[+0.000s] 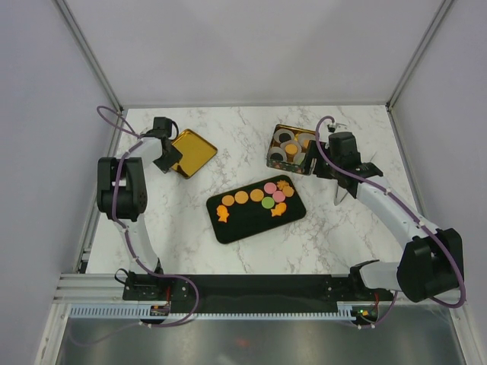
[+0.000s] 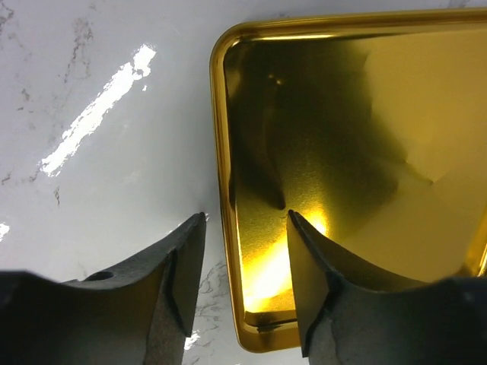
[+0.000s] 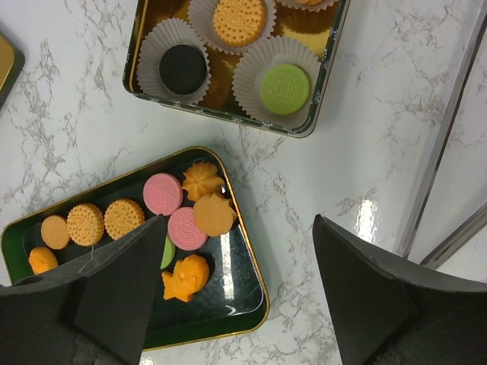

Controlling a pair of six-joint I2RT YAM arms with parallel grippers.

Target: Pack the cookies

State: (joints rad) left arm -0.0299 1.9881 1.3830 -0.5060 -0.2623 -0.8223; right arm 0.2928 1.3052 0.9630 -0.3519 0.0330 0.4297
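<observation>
My left gripper [image 2: 246, 216] stood part-open at the gold lid [image 2: 365, 152], one finger outside its rim and one inside, gripping nothing; at centre, the cookies [image 1: 257, 195] lay on the black tray [image 1: 243, 226] (orange, pink and green; rounds, fish, a flower); others sat in paper cups [image 3: 251, 72] inside the tin [image 3: 228, 115]; my right gripper [image 3: 239, 220] hung wide open and empty above the marble table [image 1: 342, 228], over the tray's corner.
</observation>
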